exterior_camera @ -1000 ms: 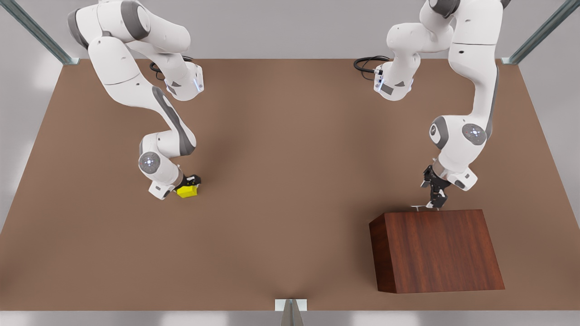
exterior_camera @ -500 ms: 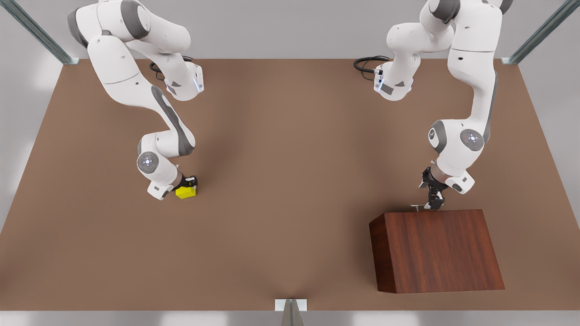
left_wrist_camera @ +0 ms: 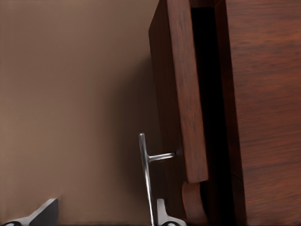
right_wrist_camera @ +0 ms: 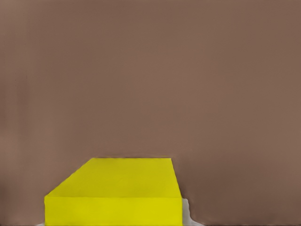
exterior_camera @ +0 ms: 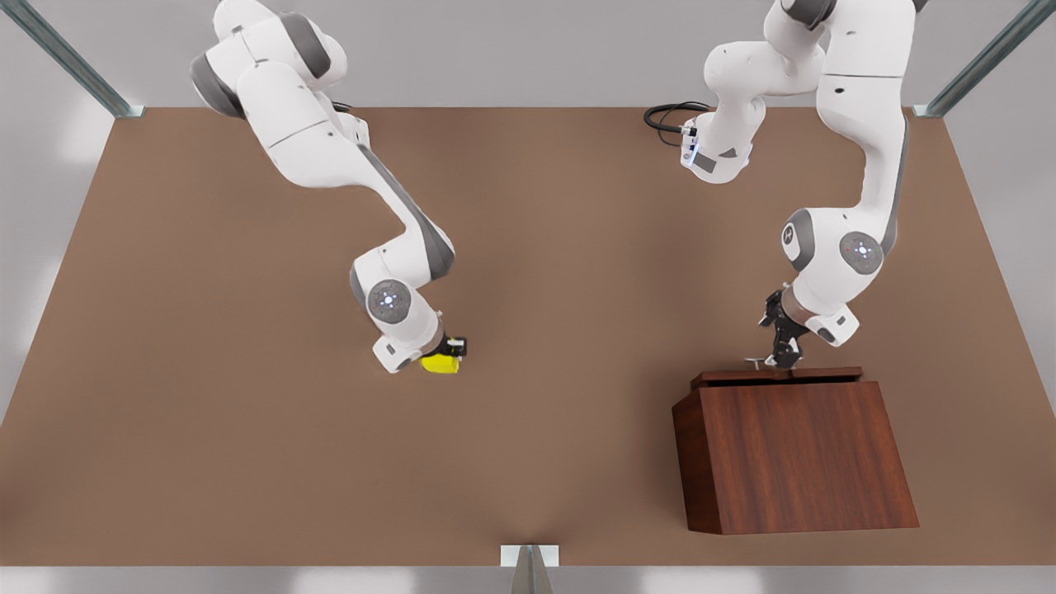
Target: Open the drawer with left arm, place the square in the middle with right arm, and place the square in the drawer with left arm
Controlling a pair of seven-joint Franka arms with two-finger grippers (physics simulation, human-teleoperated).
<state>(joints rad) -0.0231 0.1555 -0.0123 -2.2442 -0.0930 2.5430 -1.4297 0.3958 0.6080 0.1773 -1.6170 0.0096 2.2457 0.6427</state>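
Carrying the small yellow cube (exterior_camera: 440, 364) clenched toward table-centre, the right gripper (exterior_camera: 450, 350) has shifted to 3 o'clock, while the left gripper (exterior_camera: 780, 353) (open, one finger hooked behind the thin silver handle (left_wrist_camera: 146, 174)) has drawn the reddish-brown wooden drawer (exterior_camera: 775, 375) slightly open.

A wide, matte brown tabletop (exterior_camera: 536, 462) spreads across the front view, its surface plain and unmarked, with soft darker shading pooling near the middle and toward the near edge. Beyond its far edge rises a flat pale grey wall (exterior_camera: 511, 49). At the far left corner a slanted grey metal frame bar (exterior_camera: 62, 56) comes down to the tabletop, and a matching bar (exterior_camera: 982, 59) meets the far right corner. A third short metal post (exterior_camera: 530, 571) stands at the middle of the near edge (seen end-on from above). Pale grey floor (exterior_camera: 33, 247) flanks both side edges, with faint brighter patches of light.
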